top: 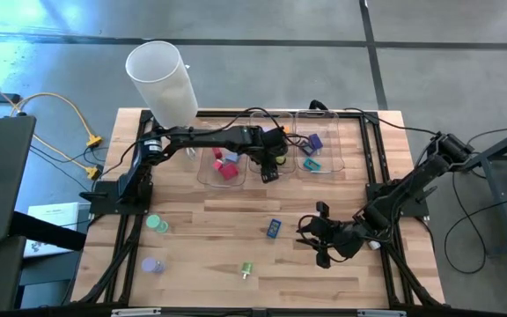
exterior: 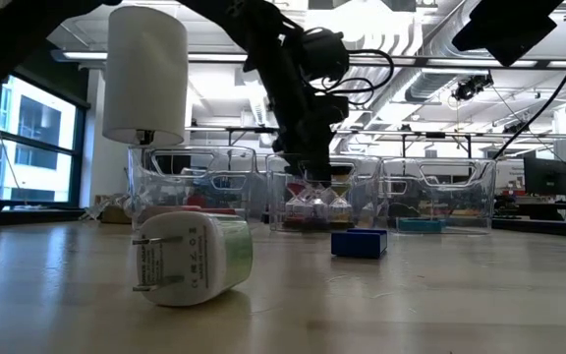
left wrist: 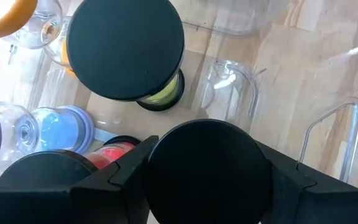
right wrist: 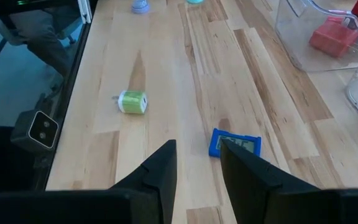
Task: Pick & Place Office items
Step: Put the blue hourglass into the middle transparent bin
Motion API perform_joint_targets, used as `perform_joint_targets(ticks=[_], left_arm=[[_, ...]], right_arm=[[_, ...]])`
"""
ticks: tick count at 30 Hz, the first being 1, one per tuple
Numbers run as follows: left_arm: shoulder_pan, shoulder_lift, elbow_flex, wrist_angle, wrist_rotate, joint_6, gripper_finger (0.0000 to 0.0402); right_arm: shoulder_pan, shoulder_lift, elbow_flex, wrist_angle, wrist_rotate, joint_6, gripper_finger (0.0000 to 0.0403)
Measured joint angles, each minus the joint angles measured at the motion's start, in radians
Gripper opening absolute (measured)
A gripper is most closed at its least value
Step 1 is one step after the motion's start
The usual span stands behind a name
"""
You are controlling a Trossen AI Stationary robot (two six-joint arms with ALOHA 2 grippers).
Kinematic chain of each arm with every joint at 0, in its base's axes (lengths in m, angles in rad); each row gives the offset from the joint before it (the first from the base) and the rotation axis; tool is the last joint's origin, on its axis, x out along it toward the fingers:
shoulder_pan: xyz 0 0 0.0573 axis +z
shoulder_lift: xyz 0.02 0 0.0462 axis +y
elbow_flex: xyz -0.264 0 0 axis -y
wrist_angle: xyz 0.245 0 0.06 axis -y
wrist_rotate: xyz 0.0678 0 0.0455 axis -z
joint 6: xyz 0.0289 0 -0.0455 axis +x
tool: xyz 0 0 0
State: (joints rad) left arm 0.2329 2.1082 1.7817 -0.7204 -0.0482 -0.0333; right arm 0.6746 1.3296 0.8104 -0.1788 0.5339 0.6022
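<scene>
We see a light wooden plank table (top: 236,229) framed by dark rails, standing on a grey concrete floor (top: 447,44) with yellow cables at the left. The low view looks across the tabletop into an open hall with tall windows, ceiling ducts and bright lights.

3 clear rectangular plastic trays (top: 221,169) stand in a row along the far edge, beside a tall white translucent cylinder (top: 162,81).

The left gripper (top: 269,158) hangs over the middle tray. Its 2 fingers (left wrist: 126,46) are partly apart, and a black round disc with a yellow-green underside (left wrist: 160,96) sits just beyond them on the tray floor; we cannot tell whether the fingers touch or grasp it. A light blue cap (left wrist: 61,127) and a red piece (left wrist: 114,152) lie next to it (the same tray).

The right gripper (top: 321,238) hovers well above the table's near right area. Its fingers (right wrist: 160,171) stand narrowly apart and grasp nothing.

Loose items on the table:
- a blue flat block (right wrist: 235,143), just ahead of the right gripper;
- a green and white plug-shaped piece (right wrist: 133,102), near the front edge;
- a teal cap (top: 157,224) and a lavender cap (top: 152,264), at the left.

Red and pink blocks (top: 227,167) lie in the left tray; purple and teal pieces (top: 313,150) lie in the right tray.
</scene>
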Motion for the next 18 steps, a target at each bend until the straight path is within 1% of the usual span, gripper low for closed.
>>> perform_joint_targets(ticks=[10,13,15,18], left_arm=[[-0.003,0.0,-0.001,-0.002,0.008,0.014,0.0209],[-0.005,0.0,-0.001,0.001,0.009,-0.021,0.0209],[-0.005,0.0,-0.001,0.0,0.02,-0.01,0.0209],[-0.005,0.0,-0.002,-0.004,0.062,0.014,0.021]], right_arm=[[0.0,0.0,0.0,-0.008,0.0,0.0,0.0111],[0.0,0.0,0.0,-0.008,0.0,0.0,0.0111],[0.0,0.0,0.0,-0.008,0.0,0.0,0.0111],[0.0,0.0,0.0,-0.008,0.0,0.0,0.0111]])
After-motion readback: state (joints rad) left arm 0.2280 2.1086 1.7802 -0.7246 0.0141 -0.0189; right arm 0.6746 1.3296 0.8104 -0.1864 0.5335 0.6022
